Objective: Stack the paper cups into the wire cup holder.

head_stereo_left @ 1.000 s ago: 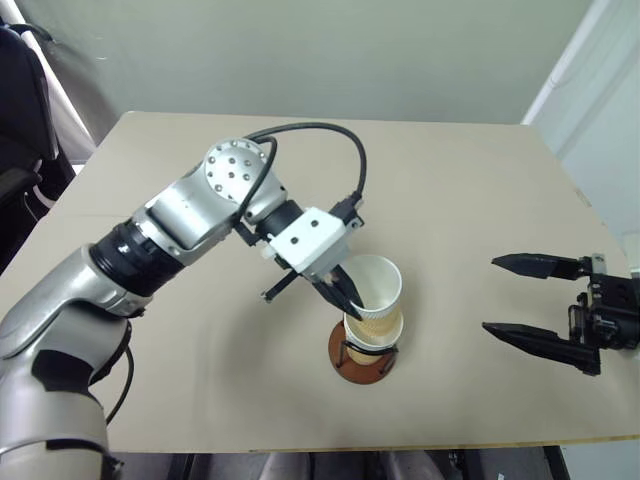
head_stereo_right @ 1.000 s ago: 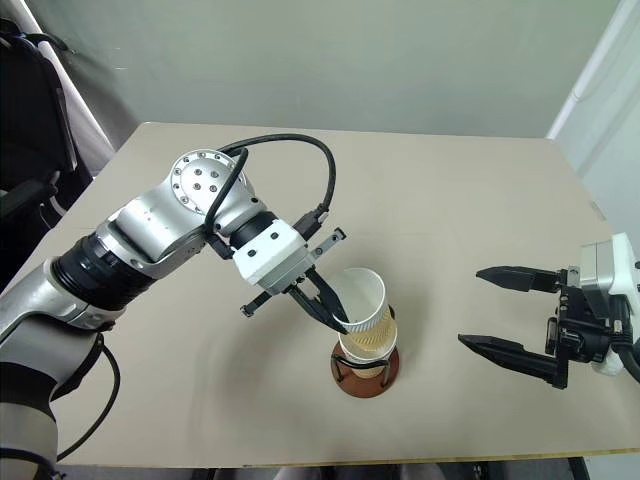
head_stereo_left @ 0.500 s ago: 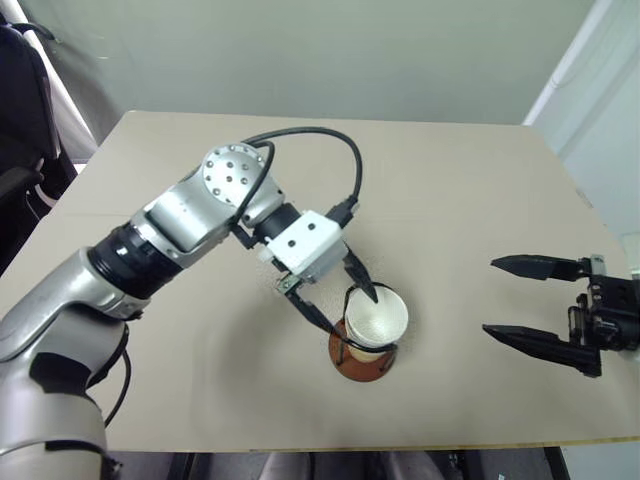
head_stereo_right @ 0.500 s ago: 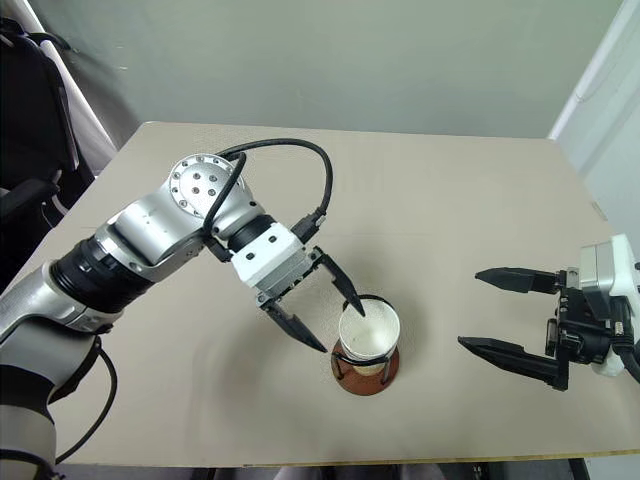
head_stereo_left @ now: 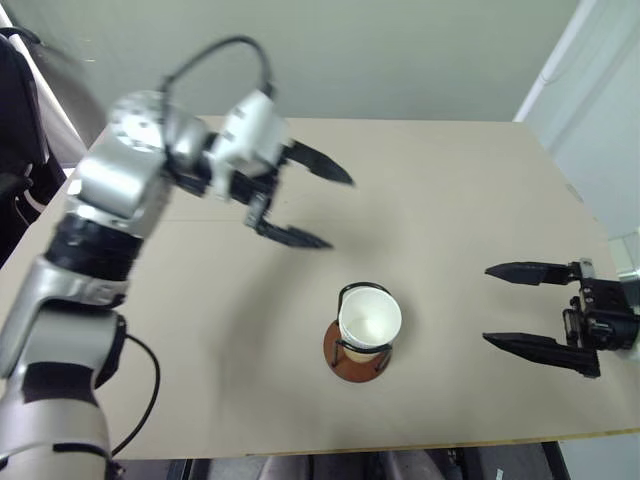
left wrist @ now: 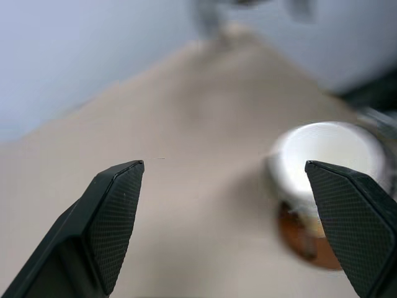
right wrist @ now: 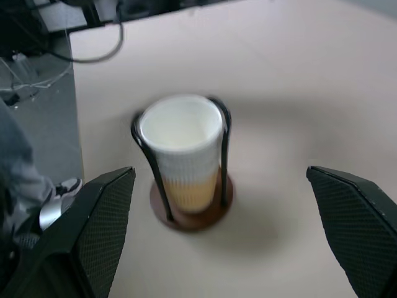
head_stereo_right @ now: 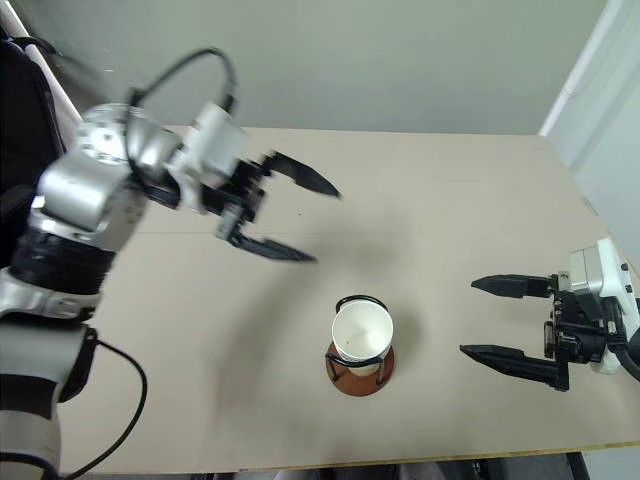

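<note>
The paper cups [head_stereo_left: 369, 320] stand nested inside the wire cup holder [head_stereo_left: 352, 362], near the front middle of the table; how many are in the stack I cannot tell. The right wrist view shows the stack [right wrist: 182, 144] upright between the black wire loops on the brown base [right wrist: 192, 214]. My left gripper [head_stereo_left: 318, 207] is open and empty, raised well up and to the left of the holder. To the right of the holder my right gripper [head_stereo_left: 485, 305] is open and empty, pointing at it from a distance.
The beige table [head_stereo_left: 450, 200] carries nothing else. Its front edge runs just below the holder, and its right edge lies near my right gripper. A dark chair [head_stereo_left: 18, 110] stands off the table's left side.
My left gripper let go of the top cup, which dropped down into the stack in the holder. The open gripper then rose and swung away to the upper left. The right gripper stayed put.
</note>
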